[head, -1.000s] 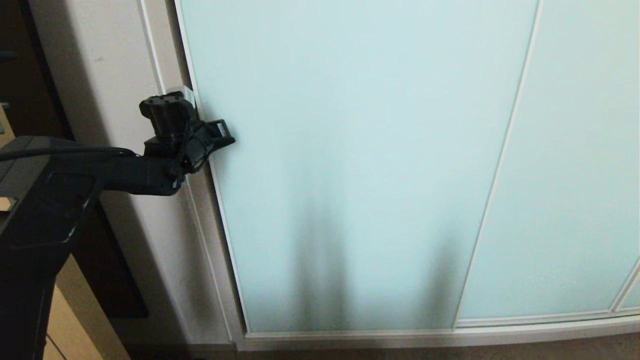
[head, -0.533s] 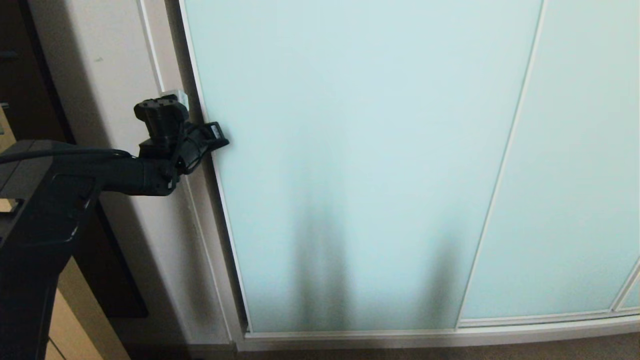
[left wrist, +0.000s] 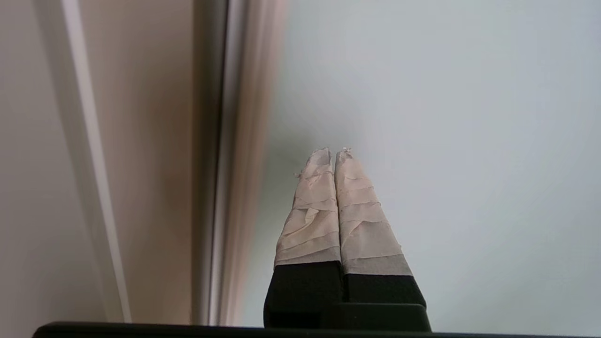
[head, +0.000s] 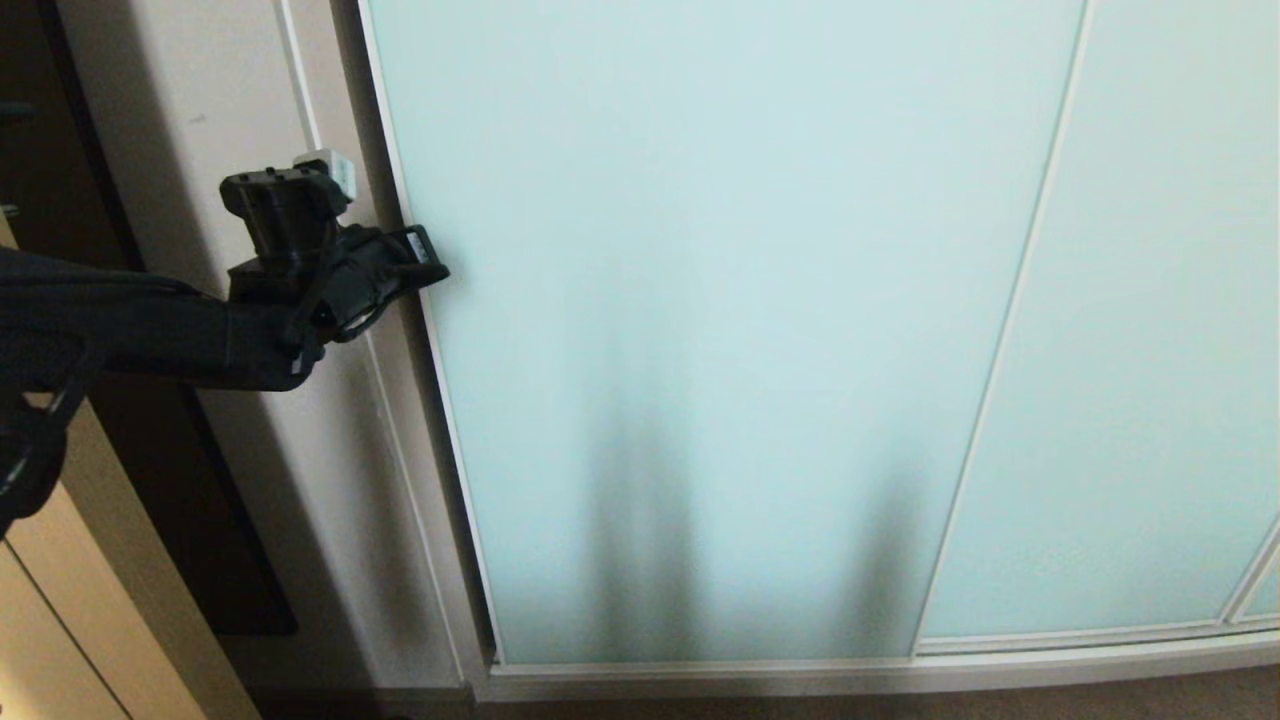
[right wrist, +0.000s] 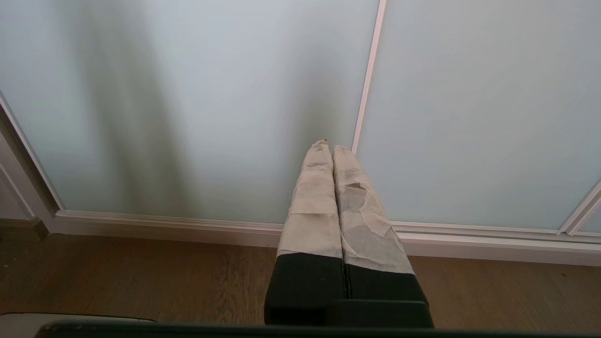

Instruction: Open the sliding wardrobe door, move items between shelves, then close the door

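A tall sliding wardrobe door (head: 700,300) of frosted pale aqua glass, framed in thin silvery-white strips, fills most of the head view. A second glass panel (head: 1150,350) stands to its right, split from it by a slim vertical frame strip. Two soft dark shadows fall down the lower part of the glass. The door stands almost shut, with only a narrow dark gap between its left edge and the plain off-white side post (head: 250,420) of the wardrobe. The left gripper (head: 425,262), black and reaching in from the left on a dark arm, sits at that left edge of the door, about a third of the way down the picture. In the left wrist view its two tape-wrapped fingers (left wrist: 312,211) are pressed together, holding nothing, their tips right at the glass just beside the door's frame; whether they touch it is not clear. The right gripper (right wrist: 331,148) shows only in its own wrist view, well above the wooden floor (right wrist: 141,281), pointing toward the bottom of the glass near the frame strip between the two panels, with its taped fingers also closed together and empty. The white bottom rail (right wrist: 188,225) of the wardrobe runs along the floor.
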